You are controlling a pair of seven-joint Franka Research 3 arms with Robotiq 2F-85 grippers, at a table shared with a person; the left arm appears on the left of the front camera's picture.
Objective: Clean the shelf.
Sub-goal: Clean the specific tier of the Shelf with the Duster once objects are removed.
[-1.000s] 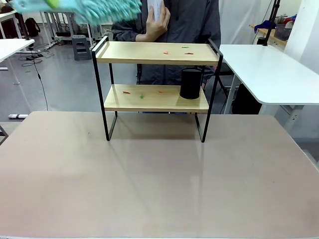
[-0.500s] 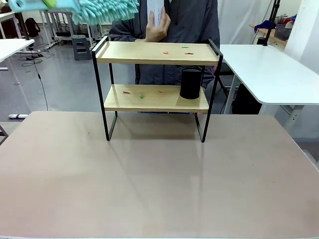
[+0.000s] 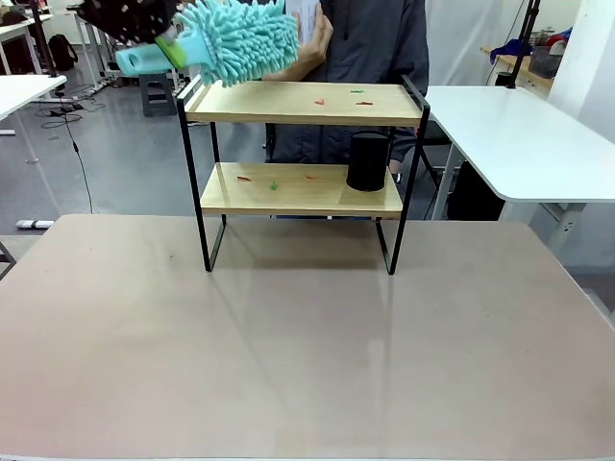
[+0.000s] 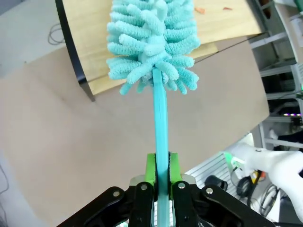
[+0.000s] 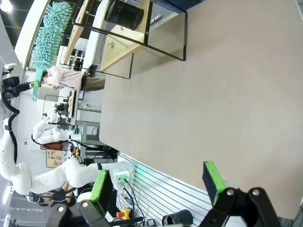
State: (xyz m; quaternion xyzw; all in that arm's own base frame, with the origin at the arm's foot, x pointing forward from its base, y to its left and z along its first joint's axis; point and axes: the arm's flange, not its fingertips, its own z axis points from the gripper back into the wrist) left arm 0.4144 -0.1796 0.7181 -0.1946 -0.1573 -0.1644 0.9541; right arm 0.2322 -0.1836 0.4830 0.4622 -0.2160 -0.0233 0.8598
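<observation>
The shelf (image 3: pixel 288 102) stands at the far side of the tan table, with small red and green scraps on both boards. My left gripper (image 3: pixel 165 44) is up at its left end, shut on the handle of a teal fluffy duster (image 3: pixel 240 38). The duster head hangs just over the top board's left rail. In the left wrist view the green pads of my left gripper (image 4: pixel 161 176) clamp the handle, the duster head (image 4: pixel 151 42) lying over the shelf board (image 4: pixel 90 42). My right gripper (image 5: pixel 156 185) is open over the table's near part, holding nothing.
A black cylinder (image 3: pixel 367 160) stands at the right end of the lower board. A person stands behind the shelf with a hand (image 3: pixel 312 43) raised above the top board. White tables (image 3: pixel 519 134) flank the scene at the right and far left.
The duster has swung down and to the right, from the upper left corner to just above the top board's left end. The person's hand stays raised behind it.
</observation>
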